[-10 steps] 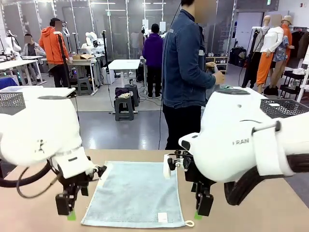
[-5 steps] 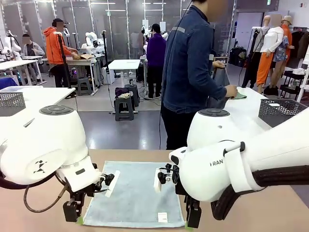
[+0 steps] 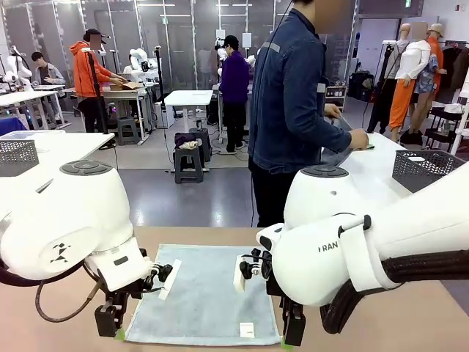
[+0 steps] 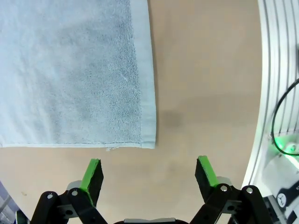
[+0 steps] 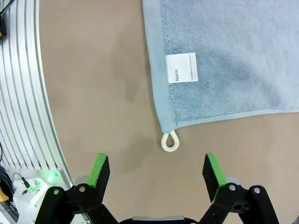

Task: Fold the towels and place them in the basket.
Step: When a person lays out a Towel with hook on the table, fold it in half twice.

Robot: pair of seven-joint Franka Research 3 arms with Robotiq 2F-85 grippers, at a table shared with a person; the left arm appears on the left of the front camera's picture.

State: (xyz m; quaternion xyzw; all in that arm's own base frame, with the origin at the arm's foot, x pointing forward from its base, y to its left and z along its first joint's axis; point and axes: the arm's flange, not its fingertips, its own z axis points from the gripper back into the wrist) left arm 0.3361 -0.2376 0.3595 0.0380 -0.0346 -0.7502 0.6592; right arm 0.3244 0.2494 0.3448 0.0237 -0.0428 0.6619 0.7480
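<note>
A pale blue-grey terry towel [image 3: 205, 293] lies spread flat on a tan table [image 3: 410, 323], in the middle of the near side, between two white robot arms.

The left gripper [image 3: 110, 328] hangs low at the towel's near left corner. From its wrist camera, its green-padded fingers [image 4: 93, 171] are spread wide over bare tabletop with nothing between them. The towel's hemmed corner [image 4: 148, 140] lies just beyond the fingertips, not touching them.

The right gripper [image 3: 293, 334] hangs low at the near right corner. Its fingers [image 5: 212, 171] are likewise spread wide and hold nothing. Just past the fingertips lies a small white hanging loop [image 5: 170, 141], sewn to the towel's corner.

Near that corner a white label [image 5: 181, 67] is stitched to the towel. It carries the printed word "Name" beside a blank line.

Grey lettering on the right arm's casing [image 3: 327, 247] shows the letters "RAN".

A person in a dark denim jacket [image 3: 293, 95] stands at the far side, turned toward a white side table [image 3: 381, 158] on the right. A dark mesh basket [image 3: 429, 167] sits on that side table, well apart from the towel.
</note>
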